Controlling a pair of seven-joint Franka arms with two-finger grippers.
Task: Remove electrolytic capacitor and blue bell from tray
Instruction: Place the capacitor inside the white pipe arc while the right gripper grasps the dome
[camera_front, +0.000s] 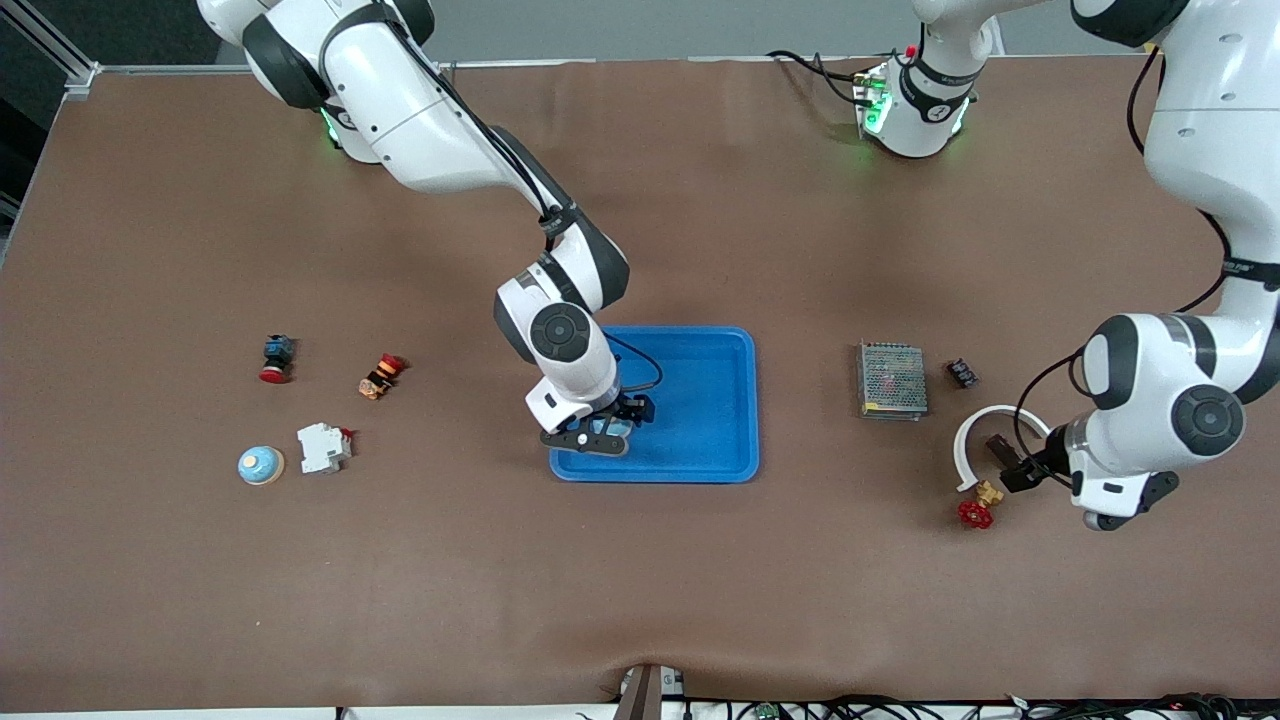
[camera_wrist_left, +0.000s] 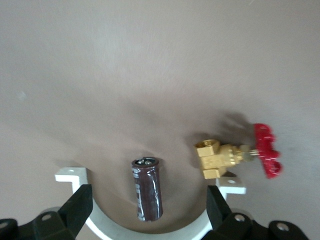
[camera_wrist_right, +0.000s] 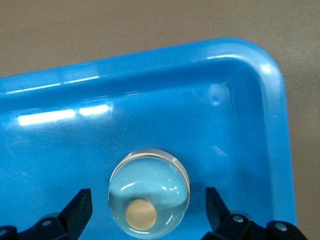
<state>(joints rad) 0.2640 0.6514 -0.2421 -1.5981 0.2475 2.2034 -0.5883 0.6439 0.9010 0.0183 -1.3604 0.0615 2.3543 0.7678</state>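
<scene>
The red-handled brass valve (camera_front: 977, 508) lies nearest the camera, at about four o'clock on the table (camera_front: 640, 600), just at the open end of a white half-ring bracket (camera_front: 968, 440). The left arm bends down at its elbow from the three o'clock edge, its wrist low and level. The left gripper (camera_front: 1010, 462) sits at the bracket with its fingers (camera_wrist_left: 80, 210) spread wide, gripping nothing. The capacitor (camera_wrist_left: 147, 189), a dark brown cylinder with a silvery end, lies on its side on the table inside the bracket's curve, between those fingers and touching neither.

The right arm reaches down from eleven o'clock to the centre, wrist pointing straight down. The right gripper (camera_front: 605, 430) is low in the blue tray (camera_front: 720, 400), jaws apart. The bell (camera_wrist_right: 149, 194), a pale blue glossy dome with a tan button, rests in the tray's corner between them, free of both.

Another pale blue bell (camera_front: 261, 465) sits at eight o'clock.
</scene>
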